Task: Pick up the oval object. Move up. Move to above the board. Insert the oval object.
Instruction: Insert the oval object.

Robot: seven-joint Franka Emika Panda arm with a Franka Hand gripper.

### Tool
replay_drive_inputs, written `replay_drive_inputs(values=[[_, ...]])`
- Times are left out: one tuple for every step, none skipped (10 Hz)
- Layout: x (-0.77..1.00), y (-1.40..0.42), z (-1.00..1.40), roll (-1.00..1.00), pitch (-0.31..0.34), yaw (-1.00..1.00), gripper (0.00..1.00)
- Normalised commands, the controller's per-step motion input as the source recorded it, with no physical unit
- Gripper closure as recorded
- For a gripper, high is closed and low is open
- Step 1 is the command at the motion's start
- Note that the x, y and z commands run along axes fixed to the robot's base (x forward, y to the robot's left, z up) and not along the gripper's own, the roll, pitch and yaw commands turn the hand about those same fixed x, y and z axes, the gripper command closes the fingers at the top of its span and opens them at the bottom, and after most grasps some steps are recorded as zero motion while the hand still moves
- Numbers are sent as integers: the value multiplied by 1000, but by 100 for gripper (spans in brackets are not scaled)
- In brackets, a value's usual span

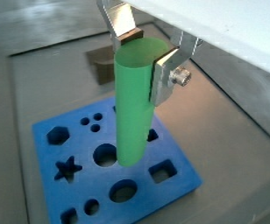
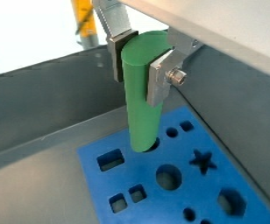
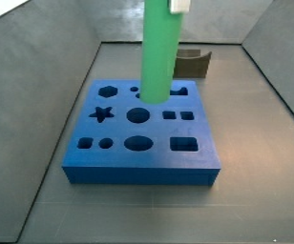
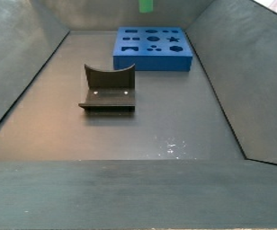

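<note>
My gripper [image 2: 141, 63] is clamped on the oval object [image 2: 145, 92], held upright, its tip well above the board [image 2: 219, 175]. I'd keep it vertical, line up the oval hole, then ease down slowly.

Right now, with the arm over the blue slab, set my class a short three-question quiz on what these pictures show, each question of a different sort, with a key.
1. True or false: the gripper holds the oval object upright by its top end.
2. Multiple choice: the lower end of the oval object in a side view is
A) lying flat on the floor
B) in the air well above the board
C) inside the fixture
3. Fill in: the fixture stands on the grey floor, apart from the ____.

Key: 1 true; 2 B; 3 board. The peg is not in its hole yet.
</note>
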Motion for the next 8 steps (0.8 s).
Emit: replay_drive_inputs(values=[[0,0,-300,6,-37,-1000,100],[0,0,-300,6,-40,-1000,100],[23,0,-340,11,-76,-1000,100],[46,-103,-326,3,-67,-954,100],[31,-117,-294,0,-44,-966,100],[43,-363,-211,6,-17,-823,100],[0,-80,0,0,-1,40,100],[-37,0,0,0,0,0,100]])
